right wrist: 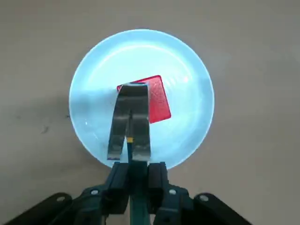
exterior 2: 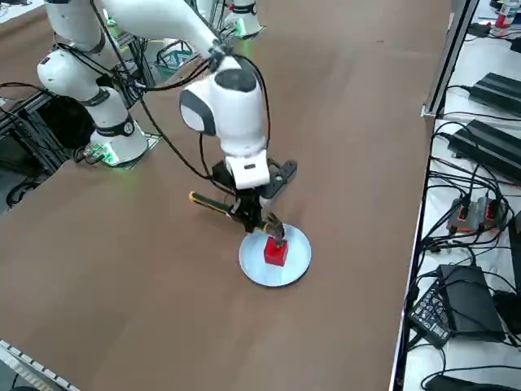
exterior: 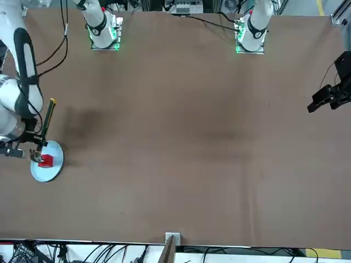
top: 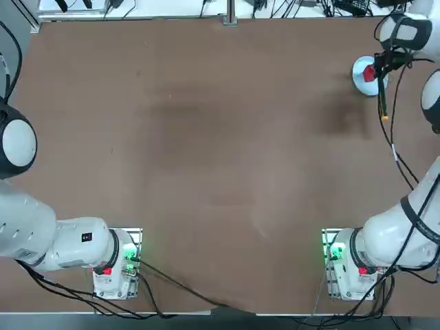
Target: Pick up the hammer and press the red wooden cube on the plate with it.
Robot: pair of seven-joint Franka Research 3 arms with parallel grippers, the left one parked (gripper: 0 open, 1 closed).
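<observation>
The desk (top: 227,172) has a smooth, matt brown top with faint cloudy reflections. Near its far right corner, the round pale-blue-white plate (right wrist: 187,117) looks glossy and smooth, catching bright glare. The bright red cube (right wrist: 159,101) on it has a slightly speckled face. The dark grey curved hammer head (right wrist: 130,119) shines like metal; the black right claw (right wrist: 138,180) looks like matt plastic.

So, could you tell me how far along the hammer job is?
Picked up: the hammer is in the right pincer, shut on its handle. In hand: its head is over the red cube, which sits on the plate; I can't tell whether they touch. Left, probably: the press itself, since nothing shows it done.
</observation>
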